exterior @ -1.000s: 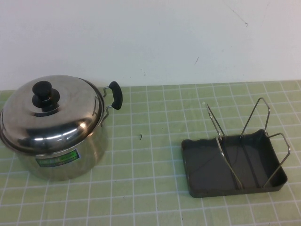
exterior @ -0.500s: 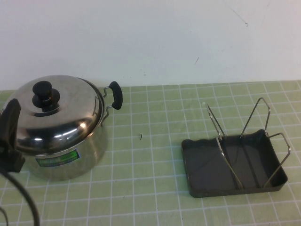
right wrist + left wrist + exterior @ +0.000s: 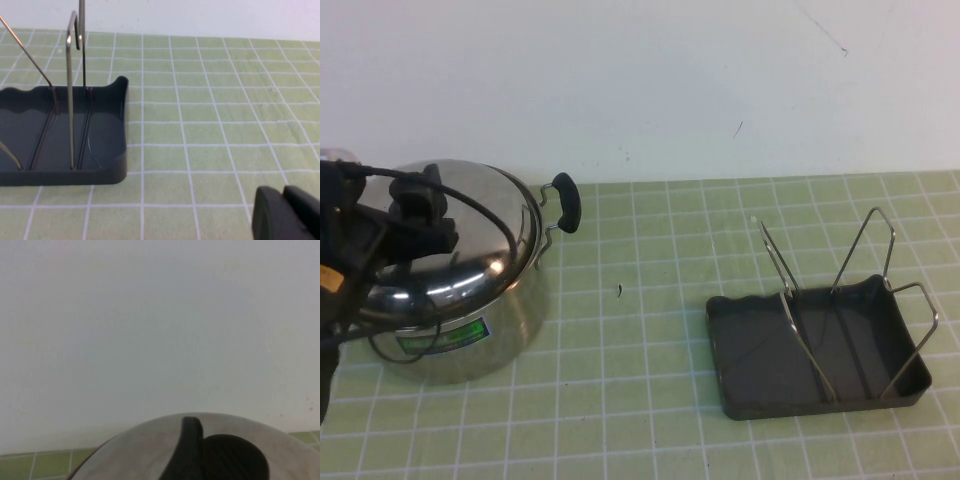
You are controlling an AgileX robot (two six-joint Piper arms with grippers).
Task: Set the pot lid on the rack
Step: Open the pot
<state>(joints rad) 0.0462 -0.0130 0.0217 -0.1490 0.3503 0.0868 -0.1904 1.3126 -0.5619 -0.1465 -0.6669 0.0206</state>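
Pot lid (image 3: 450, 235) sits closed on the pot (image 3: 470, 320) at the table's left side, its black knob (image 3: 415, 200) at the centre of the dome. The left gripper (image 3: 420, 222) is at that knob — whether its fingers are parted or closed on it I cannot tell; the left wrist view shows only 1 dark finger (image 3: 189, 450) just beside the knob. To do this step well, I judge the fingers should straddle the knob squarely and clamp under its flare, then lift straight up so the rim clears the pot. The rack (image 3: 820, 350) stands well apart to the right, its wire loops (image 3: 880, 260) upright. The right gripper (image 3: 285, 215) shows only in its own wrist view, near the rack; it is shut on nothing.
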